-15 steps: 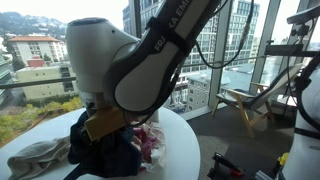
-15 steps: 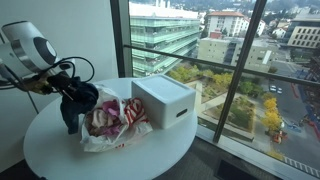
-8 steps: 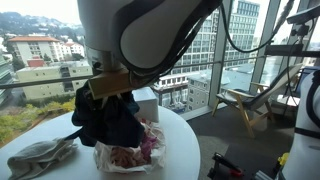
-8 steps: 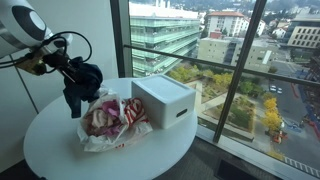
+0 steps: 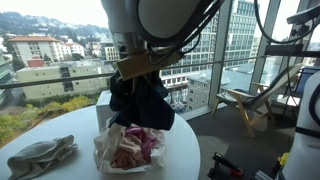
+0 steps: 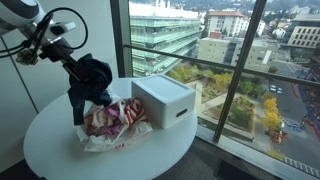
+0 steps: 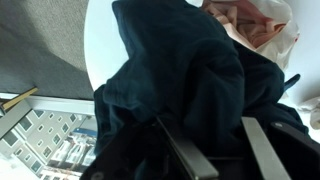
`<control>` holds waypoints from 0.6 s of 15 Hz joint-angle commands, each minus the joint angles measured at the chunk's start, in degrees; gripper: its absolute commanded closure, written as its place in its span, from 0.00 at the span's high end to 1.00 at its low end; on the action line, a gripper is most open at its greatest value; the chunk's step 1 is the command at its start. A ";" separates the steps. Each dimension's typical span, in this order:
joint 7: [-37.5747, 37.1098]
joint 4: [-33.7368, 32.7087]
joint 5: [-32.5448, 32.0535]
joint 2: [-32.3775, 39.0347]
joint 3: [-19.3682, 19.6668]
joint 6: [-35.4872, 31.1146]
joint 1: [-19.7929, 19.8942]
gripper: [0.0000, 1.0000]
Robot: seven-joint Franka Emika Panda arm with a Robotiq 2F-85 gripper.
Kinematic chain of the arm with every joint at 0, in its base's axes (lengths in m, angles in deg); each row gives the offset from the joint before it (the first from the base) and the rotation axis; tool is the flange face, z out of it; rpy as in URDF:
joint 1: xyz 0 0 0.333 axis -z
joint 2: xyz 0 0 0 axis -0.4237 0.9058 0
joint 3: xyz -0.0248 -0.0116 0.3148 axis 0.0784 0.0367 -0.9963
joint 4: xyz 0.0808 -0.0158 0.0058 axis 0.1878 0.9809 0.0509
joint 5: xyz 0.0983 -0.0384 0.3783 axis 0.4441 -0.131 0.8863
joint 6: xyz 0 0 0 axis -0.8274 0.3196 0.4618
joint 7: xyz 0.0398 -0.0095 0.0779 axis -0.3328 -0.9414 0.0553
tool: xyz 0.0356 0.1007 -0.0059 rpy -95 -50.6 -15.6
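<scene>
Dark navy crumpled fabric garment [image 5: 140, 100] hangs in the air from the robot's gripper [image 7: 222, 150]. In the wrist view the two fingers [image 7: 185, 155] are sunk into its folds and clenched on a bunched-up part of it. In an exterior view the garment [image 6: 90, 88] droops as a loose bundle with its lower edge just above, perhaps brushing, the crinkled white plastic bag with pink and red contents [image 6: 105, 120] on the round white table [image 6: 55, 155]. Whether cloth and bag actually touch cannot be told from these views. The bag [image 5: 125, 150] sits near the middle of the tabletop, just beside a white rectangular box [image 6: 165, 100] on the window side. A light grey rumpled cloth [image 5: 40, 155] lies flat on the table well apart from the bag and away from the gripper. As for progress, I judge the grasp and the raising to be done: the garment's weight is carried wholly by the jaws and no part of it lies on the bare tabletop. What is not yet done is any putting-down, since the garment rests in or on nothing and the grip is tight. The bag, the box and the grey cloth look undisturbed where they lie.
</scene>
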 commanded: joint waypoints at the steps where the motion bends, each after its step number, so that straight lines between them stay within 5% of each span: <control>1: 1.21 0.37 1.31 -1.33 -0.98 6.63 0.84 0.12; 4: 2.05 0.53 1.56 1.00 -0.56 10.88 0.55 0.13; 9: 2.99 0.48 -0.09 7.62 -1.04 8.48 -0.31 0.13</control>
